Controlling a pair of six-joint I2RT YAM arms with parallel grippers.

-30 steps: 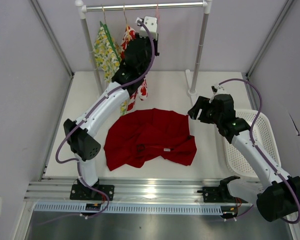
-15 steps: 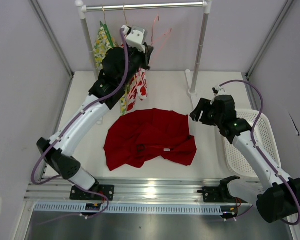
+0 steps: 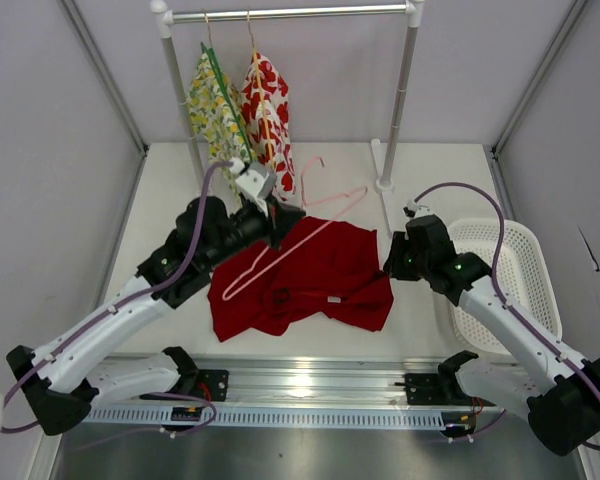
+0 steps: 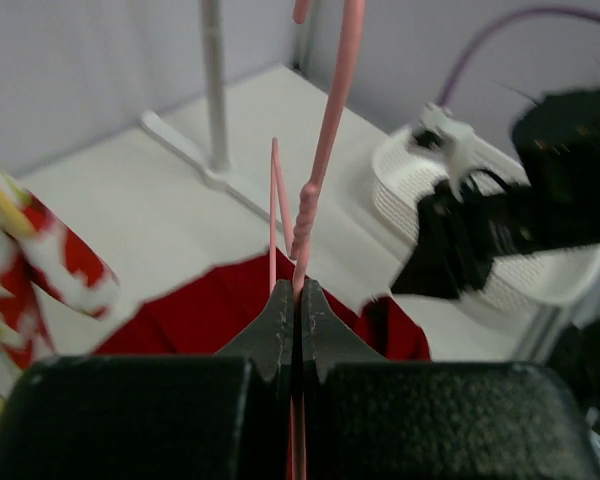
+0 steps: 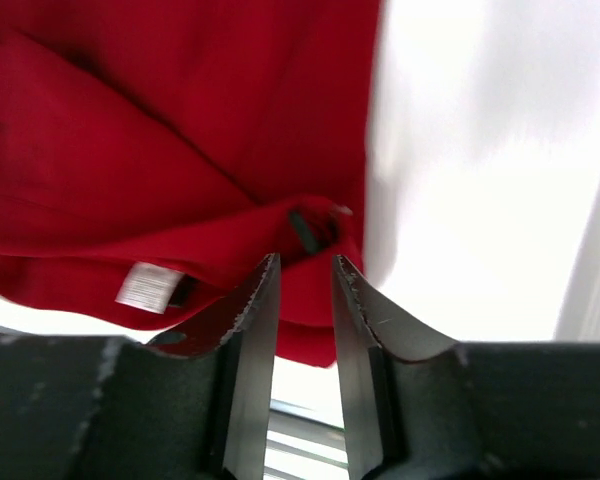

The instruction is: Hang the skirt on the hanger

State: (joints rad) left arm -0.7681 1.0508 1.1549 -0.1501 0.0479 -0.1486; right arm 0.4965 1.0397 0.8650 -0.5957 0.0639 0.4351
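The deep-red skirt (image 3: 300,275) lies crumpled flat on the table in the middle; it also shows in the right wrist view (image 5: 170,150). My left gripper (image 3: 283,222) is shut on the pale pink wire hanger (image 3: 300,238) and holds it tilted above the skirt's left part, hook pointing toward the back. In the left wrist view the hanger (image 4: 325,130) rises from between the closed fingers of my left gripper (image 4: 295,300). My right gripper (image 3: 392,262) is open and empty, hovering at the skirt's right edge; the right wrist view shows its fingers (image 5: 302,270) over the skirt's corner.
A clothes rail (image 3: 290,12) at the back carries a yellow-green floral garment (image 3: 213,105) on a green hanger and a white garment with red flowers (image 3: 265,105). The rail's right post (image 3: 398,100) stands on the table. A white basket (image 3: 510,280) sits at the right.
My left arm has swung down from the rail with the pink hanger and now holds it over the skirt. My right gripper has lowered toward the skirt's right edge.
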